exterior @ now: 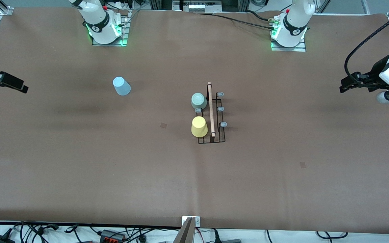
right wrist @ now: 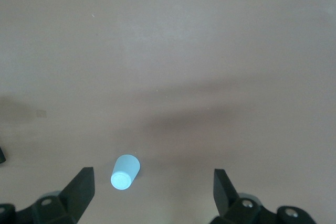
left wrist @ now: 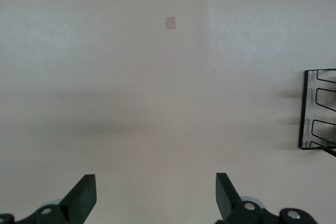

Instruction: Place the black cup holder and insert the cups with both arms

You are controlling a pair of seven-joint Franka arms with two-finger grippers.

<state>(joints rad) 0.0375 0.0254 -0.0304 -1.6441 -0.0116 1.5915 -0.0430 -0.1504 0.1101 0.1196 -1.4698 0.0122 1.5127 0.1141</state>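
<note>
Three small tapered plastic cups are sitting on the brown table (exterior: 79, 162): a light blue cup (exterior: 122, 86) standing alone toward the right arm's end, and a pale green cup (exterior: 198, 100) and yellow cup (exterior: 199, 127) resting on prongs of the one black wire cup holder (exterior: 214, 116) at mid-table. The right tool (right wrist: 152, 184) is hovering wide open and empty above the light blue cup, and the left tool (left wrist: 156, 190) is hanging wide open, holding nothing, over bare table beside the holder.

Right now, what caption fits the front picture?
Green cup and yellow cup on rack, blue cup waiting.
</note>
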